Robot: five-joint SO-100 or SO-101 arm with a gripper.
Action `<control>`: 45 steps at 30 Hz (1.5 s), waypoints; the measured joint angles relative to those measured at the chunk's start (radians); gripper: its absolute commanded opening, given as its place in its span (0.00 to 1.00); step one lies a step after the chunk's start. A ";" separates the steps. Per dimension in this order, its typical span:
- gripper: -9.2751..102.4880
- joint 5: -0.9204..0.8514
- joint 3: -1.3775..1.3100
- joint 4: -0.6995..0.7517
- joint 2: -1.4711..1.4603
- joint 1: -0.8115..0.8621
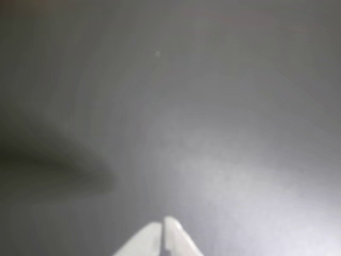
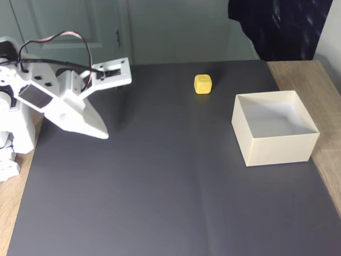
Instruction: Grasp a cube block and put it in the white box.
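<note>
A small yellow cube block (image 2: 202, 84) sits on the dark mat near its far edge. To its right stands the white box (image 2: 250, 140), open-topped and with nothing inside. My white gripper (image 2: 102, 133) hangs above the left part of the mat, well away from both, pointing down and right. Its jaws are shut with nothing between them. In the wrist view the two white fingertips (image 1: 162, 226) meet at the bottom edge over bare blurred mat.
A dark grey mat (image 2: 160, 192) covers most of the wooden table (image 2: 325, 160), whose wood shows at the right and left edges. The arm's base (image 2: 13, 133) stands at the left. A dark cloth (image 2: 277, 26) hangs at the back right.
</note>
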 measured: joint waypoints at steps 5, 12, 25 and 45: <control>0.08 -0.003 -0.215 -0.233 -0.385 -0.035; 0.08 -0.003 -0.621 -0.387 -0.936 -0.075; 0.18 -0.012 -1.226 -0.407 -1.496 -0.178; 0.28 -0.011 -1.370 -0.433 -1.726 -0.181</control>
